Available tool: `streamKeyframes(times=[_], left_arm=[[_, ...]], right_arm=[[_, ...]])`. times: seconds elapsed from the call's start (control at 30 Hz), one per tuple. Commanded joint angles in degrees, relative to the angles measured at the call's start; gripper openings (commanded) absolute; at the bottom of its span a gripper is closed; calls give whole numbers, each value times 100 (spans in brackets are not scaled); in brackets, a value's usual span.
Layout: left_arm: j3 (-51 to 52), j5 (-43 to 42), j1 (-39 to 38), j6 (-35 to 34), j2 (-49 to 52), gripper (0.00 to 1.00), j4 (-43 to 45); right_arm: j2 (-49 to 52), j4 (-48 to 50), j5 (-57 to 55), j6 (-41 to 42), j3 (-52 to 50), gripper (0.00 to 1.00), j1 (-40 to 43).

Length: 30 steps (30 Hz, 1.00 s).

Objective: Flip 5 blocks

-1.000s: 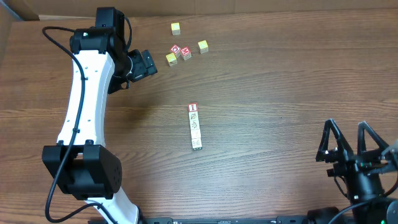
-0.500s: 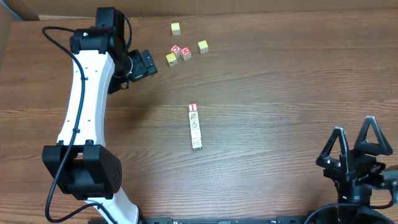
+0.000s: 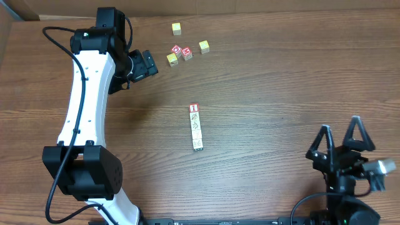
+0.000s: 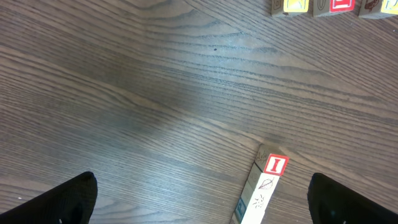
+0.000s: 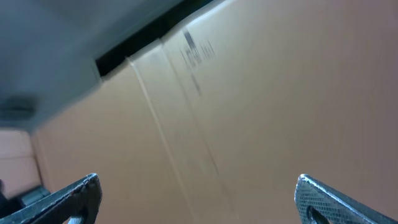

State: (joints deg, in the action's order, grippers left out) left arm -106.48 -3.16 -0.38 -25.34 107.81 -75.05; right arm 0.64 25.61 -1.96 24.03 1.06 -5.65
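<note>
The left gripper stands wide open and empty over bare wood at the far left, well apart from the blocks; in its wrist view the two dark fingertips show at the bottom corners, with the far end of the block row visible between them. The right gripper is also spread wide and holds nothing, raised at the near right edge of the table, its camera aimed off at a blurred tan surface.

The blocks lie mid-table in a straight row, touching end to end, the red-bordered one at the far end and a white-faced one at the near end. The left wrist view catches the far end of that row.

Judging by their look, these are hard, light wooden cubes: stiff, not fragile, with smooth printed faces that may slip. Being so small and packed together, a neighbour could be dragged or toppled with any one of them. The best hold is probably across the two free side faces of an end cube, lifting it clear before turning it.

Far behind, yellow cubes and red cubes sit loose.
</note>
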Motion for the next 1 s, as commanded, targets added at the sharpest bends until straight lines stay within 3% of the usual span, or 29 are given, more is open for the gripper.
streamKeyframes(times=[0.0,0.43,0.8,0.97], left_arm=[[-7,42,-39,4,66,100,11],[-7,42,-39,4,66,100,11],[-7,42,-39,4,66,100,11],[-7,42,-39,4,66,100,11]], right_arm=[[-48,-343,103,2,-61,100,35],[-48,-3042,109,-94,-61,100,52],[-48,-3027,125,-201,-61,100,52],[-48,-2712,157,-1397,-61,100,55]])
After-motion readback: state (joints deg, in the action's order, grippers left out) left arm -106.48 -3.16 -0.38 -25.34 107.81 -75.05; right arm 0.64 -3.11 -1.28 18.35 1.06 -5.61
